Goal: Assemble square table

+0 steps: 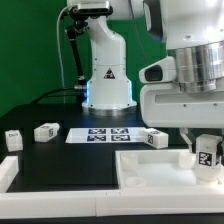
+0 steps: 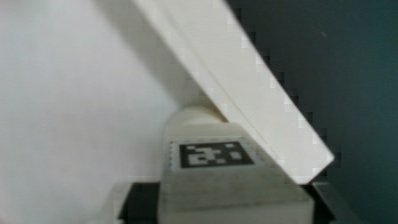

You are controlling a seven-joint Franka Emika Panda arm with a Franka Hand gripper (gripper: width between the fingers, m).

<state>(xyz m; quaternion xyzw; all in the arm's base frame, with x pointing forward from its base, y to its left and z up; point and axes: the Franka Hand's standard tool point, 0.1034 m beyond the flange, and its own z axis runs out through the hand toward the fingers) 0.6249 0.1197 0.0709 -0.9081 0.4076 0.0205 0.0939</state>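
The square table's white panel (image 1: 150, 172) lies flat at the front of the black table. My gripper (image 1: 207, 140) hangs over the panel's right end in the exterior view, shut on a short white tagged leg (image 1: 207, 153). In the wrist view the leg (image 2: 217, 150) sits between my dark fingers (image 2: 146, 203), tag facing the camera, close against the panel's thick edge (image 2: 231, 80). I cannot tell whether they touch. Three more tagged legs lie loose: one far left (image 1: 13, 139), one beside it (image 1: 47, 130), one behind the panel (image 1: 152, 138).
The marker board (image 1: 108, 133) lies flat in front of the robot base (image 1: 105, 75). A plain white bar (image 1: 8, 176) lies at the front left. My arm's large white body (image 1: 190, 90) fills the upper right of the exterior view.
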